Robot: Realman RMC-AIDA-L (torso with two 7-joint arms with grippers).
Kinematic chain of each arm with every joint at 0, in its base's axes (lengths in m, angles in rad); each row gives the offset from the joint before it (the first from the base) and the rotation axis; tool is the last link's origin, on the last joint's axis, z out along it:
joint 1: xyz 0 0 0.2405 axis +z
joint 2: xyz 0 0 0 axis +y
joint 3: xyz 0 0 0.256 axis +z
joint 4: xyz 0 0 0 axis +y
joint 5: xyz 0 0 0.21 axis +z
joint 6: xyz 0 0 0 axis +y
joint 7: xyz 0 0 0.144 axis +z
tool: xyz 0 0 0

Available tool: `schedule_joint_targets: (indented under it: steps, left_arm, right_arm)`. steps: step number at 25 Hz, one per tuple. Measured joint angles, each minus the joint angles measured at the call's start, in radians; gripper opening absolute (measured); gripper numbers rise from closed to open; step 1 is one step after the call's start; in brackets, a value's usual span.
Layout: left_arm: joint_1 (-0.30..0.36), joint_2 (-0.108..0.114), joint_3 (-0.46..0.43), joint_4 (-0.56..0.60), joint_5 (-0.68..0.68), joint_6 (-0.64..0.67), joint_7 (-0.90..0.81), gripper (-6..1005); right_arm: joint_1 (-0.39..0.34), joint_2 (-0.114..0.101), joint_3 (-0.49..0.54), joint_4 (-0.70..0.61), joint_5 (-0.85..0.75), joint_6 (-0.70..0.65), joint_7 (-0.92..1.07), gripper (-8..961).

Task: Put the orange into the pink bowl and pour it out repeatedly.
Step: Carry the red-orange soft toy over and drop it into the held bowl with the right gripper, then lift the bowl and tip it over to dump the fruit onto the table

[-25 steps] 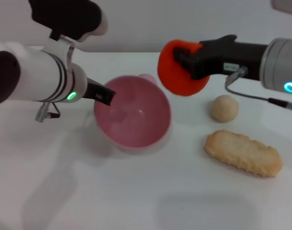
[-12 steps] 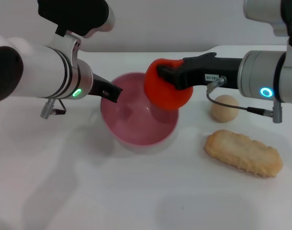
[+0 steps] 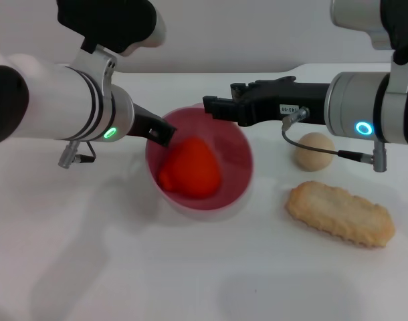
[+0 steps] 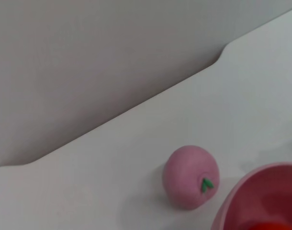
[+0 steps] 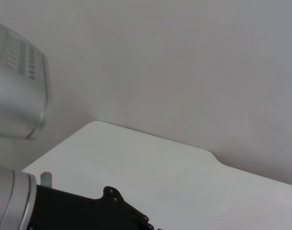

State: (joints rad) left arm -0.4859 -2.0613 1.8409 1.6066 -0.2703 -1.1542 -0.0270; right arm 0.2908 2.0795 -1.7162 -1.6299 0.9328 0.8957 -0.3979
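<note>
Orange (image 3: 190, 169) in pink bowl (image 3: 236, 144); right gripper (image 3: 213, 107) label unreadable.

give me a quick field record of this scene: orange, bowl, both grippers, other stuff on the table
orange: inside the pink bowl
pink bowl: above the white table, held at its rim
left gripper: shut on the bowl's rim
right gripper: open, above the bowl's far edge, holding nothing
beige ball: right of the bowl
biscuit: in front of the beige ball
pink ball: behind the bowl
</note>
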Motion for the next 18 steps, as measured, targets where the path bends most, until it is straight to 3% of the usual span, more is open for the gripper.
schedule_joint_targets:
  steps: [3, 10, 12, 16, 18]
  left_arm:
    - [0.001, 0.001, 0.012, 0.010, 0.006, -0.003, 0.026, 42]
    - [-0.001, 0.001, 0.056, 0.057, 0.095, -0.027, 0.096, 42]
    - [0.000, -0.002, 0.238, 0.154, 0.369, -0.065, 0.131, 42]
    - [-0.016, -0.009, 0.389, 0.170, 0.543, -0.085, 0.123, 42]
    - [-0.032, -0.012, 0.510, 0.155, 0.655, -0.084, 0.110, 42]
  right_arm:
    - [-0.024, -0.003, 0.020, -0.014, -0.032, 0.000, 0.031, 519]
    - [-0.133, -0.004, 0.185, -0.021, -0.243, 0.058, 0.147, 569]
    - [-0.157, -0.003, 0.217, -0.020, -0.244, 0.073, 0.147, 570]
    - [-0.184, -0.002, 0.235, -0.016, -0.248, 0.083, 0.142, 574]
    - [-0.186, -0.002, 0.235, -0.006, -0.251, 0.088, 0.142, 576]
